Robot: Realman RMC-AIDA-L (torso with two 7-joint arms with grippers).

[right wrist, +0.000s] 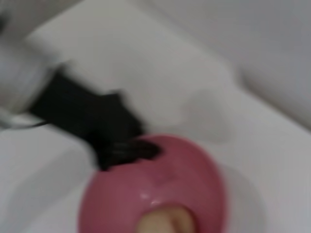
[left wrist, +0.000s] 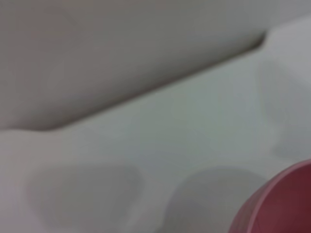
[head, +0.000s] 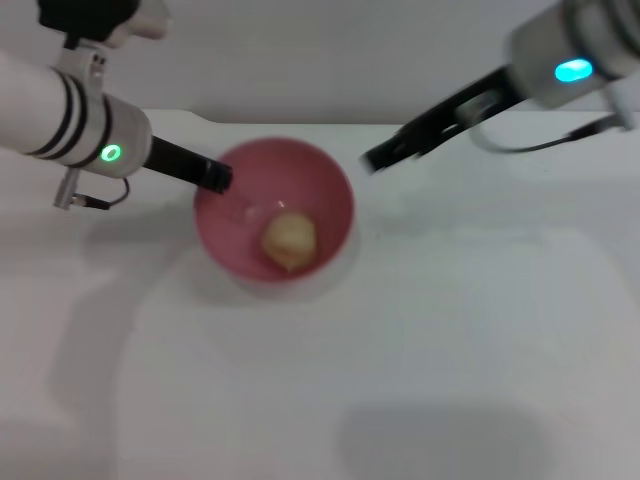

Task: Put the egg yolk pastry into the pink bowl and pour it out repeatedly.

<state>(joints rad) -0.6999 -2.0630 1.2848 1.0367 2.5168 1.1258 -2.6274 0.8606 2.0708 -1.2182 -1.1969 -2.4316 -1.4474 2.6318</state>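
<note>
The pink bowl [head: 335,195] is held upright above the white table, slightly left of centre in the head view. The egg yolk pastry [head: 290,240], a pale tan ball, lies inside it near the bottom. My left gripper [head: 218,178] is at the bowl's left rim and shut on it. The right wrist view shows that same black left gripper [right wrist: 129,150] clamped over the pink bowl [right wrist: 194,179], with the pastry [right wrist: 165,222] below. My right gripper [head: 378,158] hovers just right of the bowl, apart from it. In the left wrist view only an edge of the bowl [left wrist: 282,204] shows.
The white table [head: 400,350] spreads wide in front of and to the right of the bowl. Its back edge runs close behind the bowl, against a pale wall. A dark cable [head: 545,147] hangs from the right arm.
</note>
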